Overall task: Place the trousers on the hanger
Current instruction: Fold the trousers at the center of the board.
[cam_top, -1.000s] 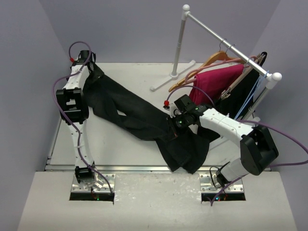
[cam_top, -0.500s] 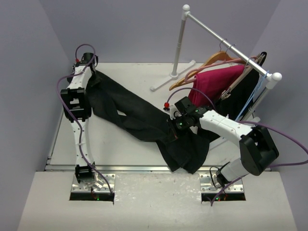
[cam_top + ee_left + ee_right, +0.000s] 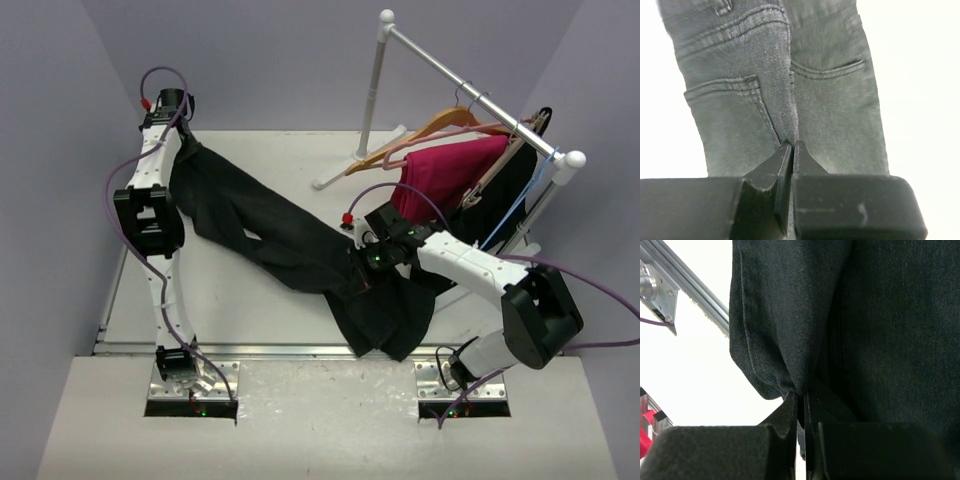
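Inspection, overhead view: the trousers (image 3: 270, 235) lie spread on the white table (image 3: 230, 310), running as a diagonal band from the upper left of the frame down to the lower centre, where the fabric bunches and reaches the table's near edge. The left gripper (image 3: 791, 145) stands at the upper-left end of the garment. In its wrist view the fingers are pressed together on a raised fold of fabric along the seat seam, between the two stitched back pockets, so it is pinching the trousers. The right gripper (image 3: 801, 396) sits near the centre of the overhead frame, over the bunched lower part. In its wrist view the jaws are closed on a tuck of black cloth, with fabric hanging in folds past them, so it also holds the trousers. The hanger (image 3: 440, 125) hangs by its hook from the metal rail (image 3: 470, 90) in the upper right, just beside a magenta garment (image 3: 450, 165), clear of both grippers. The trousers are not on the hanger.
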`<state>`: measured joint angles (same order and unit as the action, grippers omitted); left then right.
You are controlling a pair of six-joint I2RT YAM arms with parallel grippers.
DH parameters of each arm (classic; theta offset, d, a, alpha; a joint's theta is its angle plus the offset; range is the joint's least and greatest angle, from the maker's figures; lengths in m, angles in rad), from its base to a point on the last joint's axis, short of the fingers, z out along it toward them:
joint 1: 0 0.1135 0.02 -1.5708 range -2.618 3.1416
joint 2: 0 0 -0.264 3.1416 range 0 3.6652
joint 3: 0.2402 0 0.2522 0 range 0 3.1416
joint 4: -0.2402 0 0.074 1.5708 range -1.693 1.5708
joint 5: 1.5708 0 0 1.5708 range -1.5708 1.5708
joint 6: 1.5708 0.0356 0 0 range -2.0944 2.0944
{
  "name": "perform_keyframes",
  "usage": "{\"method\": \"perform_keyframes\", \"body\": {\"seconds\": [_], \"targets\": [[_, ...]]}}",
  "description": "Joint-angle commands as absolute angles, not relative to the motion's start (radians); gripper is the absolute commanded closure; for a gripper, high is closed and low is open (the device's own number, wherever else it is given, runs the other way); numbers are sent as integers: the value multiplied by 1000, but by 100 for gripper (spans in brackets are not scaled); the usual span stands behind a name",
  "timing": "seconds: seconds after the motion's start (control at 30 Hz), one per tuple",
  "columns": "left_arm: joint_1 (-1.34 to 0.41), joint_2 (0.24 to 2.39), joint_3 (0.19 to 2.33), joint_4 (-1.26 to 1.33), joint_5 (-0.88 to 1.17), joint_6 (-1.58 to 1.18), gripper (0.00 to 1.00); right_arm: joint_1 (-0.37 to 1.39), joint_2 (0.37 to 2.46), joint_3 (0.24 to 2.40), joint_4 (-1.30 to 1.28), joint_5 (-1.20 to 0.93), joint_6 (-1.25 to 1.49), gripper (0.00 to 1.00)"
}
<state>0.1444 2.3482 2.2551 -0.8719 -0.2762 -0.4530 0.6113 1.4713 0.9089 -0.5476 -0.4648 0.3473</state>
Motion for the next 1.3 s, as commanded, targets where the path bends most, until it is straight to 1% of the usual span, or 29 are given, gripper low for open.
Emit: {"method": "perform_keyframes", "body": {"seconds": [0.0,0.1,0.27,0.4,0.57,0.6,0.63,0.67,0.73,0.77,0.8,0.9,0.93,0.97,1.0,1.07,1.1,1.2,1.27], "targets": [[138,2234,2306,-792,-275,-467,100,612,1404,920,-545,-471,347,100],[132,2234,2342,-766,-235,-475,100,612,1371,931,-570,-454,343,100],[110,2262,2353,-613,-157,-411,100,612,1341,930,-595,-433,342,100],[95,2319,2375,-539,-148,-344,100,612,1338,920,-606,-431,341,100],[79,2342,2335,-423,-130,-291,100,611,1346,923,-611,-426,342,100],[74,2348,2326,-400,-140,-287,95,611,1349,928,-616,-426,342,100],[70,2355,2314,-371,-152,-284,86,611,1354,934,-624,-425,341,100],[67,2367,2314,-357,-156,-284,84,611,1355,937,-628,-420,341,100],[66,2398,2324,-348,-156,-284,83,611,1356,939,-629,-405,342,100],[64,2408,2331,-344,-156,-284,75,611,1358,940,-630,-401,342,100],[63,2419,2338,-341,-155,-284,67,611,1359,940,-630,-397,342,100],[59,2421,2328,-352,-190,-298,35,611,1370,951,-637,-380,347,100],[59,2409,2314,-360,-220,-312,22,610,1371,953,-638,-372,349,100],[60,2384,2283,-370,-271,-339,3,609,1371,955,-638,-358,352,100],[60,2336,2262,-389,-333,-378,0,608,1371,958,-637,-350,354,100],[79,2263,2185,-513,-465,-540,0,596,1370,973,-639,-327,354,100],[97,2235,2123,-540,-481,-632,0,588,1372,985,-642,-319,354,100],[157,2121,1946,-525,-353,-769,0,545,1385,1014,-659,-321,345,100],[192,2080,1780,-442,-267,-828,0,505,1388,1034,-667,-343,338,100]]}}
